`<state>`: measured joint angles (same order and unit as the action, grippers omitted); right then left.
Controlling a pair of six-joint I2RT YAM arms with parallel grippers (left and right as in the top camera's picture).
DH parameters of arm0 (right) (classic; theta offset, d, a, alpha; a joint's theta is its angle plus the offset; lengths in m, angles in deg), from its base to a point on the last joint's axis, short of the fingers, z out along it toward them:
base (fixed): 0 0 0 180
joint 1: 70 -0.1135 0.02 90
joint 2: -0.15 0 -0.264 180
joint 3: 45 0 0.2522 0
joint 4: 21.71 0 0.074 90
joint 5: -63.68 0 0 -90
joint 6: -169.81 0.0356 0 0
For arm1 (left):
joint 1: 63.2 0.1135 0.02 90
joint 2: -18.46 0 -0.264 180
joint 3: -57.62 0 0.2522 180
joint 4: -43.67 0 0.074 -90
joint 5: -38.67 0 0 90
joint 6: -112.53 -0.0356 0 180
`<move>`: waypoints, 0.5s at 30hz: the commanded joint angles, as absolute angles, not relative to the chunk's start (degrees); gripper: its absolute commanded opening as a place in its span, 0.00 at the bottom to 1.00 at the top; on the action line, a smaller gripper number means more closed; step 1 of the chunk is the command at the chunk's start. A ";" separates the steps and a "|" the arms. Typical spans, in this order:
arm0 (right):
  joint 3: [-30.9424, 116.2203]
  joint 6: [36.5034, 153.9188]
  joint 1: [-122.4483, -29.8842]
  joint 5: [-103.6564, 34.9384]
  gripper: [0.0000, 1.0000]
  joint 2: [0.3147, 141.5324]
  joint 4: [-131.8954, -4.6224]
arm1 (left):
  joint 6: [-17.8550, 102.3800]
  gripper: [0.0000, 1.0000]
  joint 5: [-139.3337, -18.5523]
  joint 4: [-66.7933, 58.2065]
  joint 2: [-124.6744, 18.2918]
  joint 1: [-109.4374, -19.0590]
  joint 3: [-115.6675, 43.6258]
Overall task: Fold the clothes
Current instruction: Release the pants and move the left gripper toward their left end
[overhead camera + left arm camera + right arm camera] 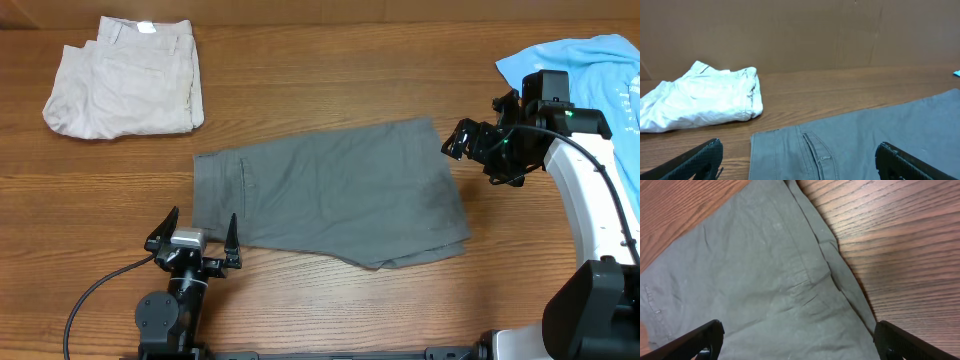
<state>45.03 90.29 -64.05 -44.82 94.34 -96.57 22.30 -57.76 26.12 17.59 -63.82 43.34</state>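
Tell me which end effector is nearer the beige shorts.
Left. The left end effector is by the grey shorts' waistband end, on the beige shorts' side; the right end effector is at the grey shorts' opposite end, near the blue T-shirt.

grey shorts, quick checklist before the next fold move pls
1. Grey shorts lying flat: ok, only small creases near the right end.
2. Edges lined up: not ok, a lower layer peeks out along the near right edge.
3. Left gripper open and empty at the waist end: ok.
4. Right gripper open and empty at the right end: ok.
5. Beige shorts and light-blue shirt apart from the grey shorts: ok.
6. Height of either gripper above the cloth: right well clear, left cannot tell.
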 commanded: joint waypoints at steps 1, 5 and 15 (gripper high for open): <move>44.99 90.25 -63.87 -43.72 1.00 94.12 -96.38 | 22.17 1.00 -58.66 26.14 18.25 -63.58 43.56; 45.01 90.25 -63.87 -43.72 1.00 94.12 -96.38 | 29.44 1.00 -58.92 26.05 18.07 -63.58 43.56; 44.99 90.25 -63.87 -43.72 1.00 94.12 -96.38 | 39.74 1.00 -77.43 29.25 17.96 -63.58 37.31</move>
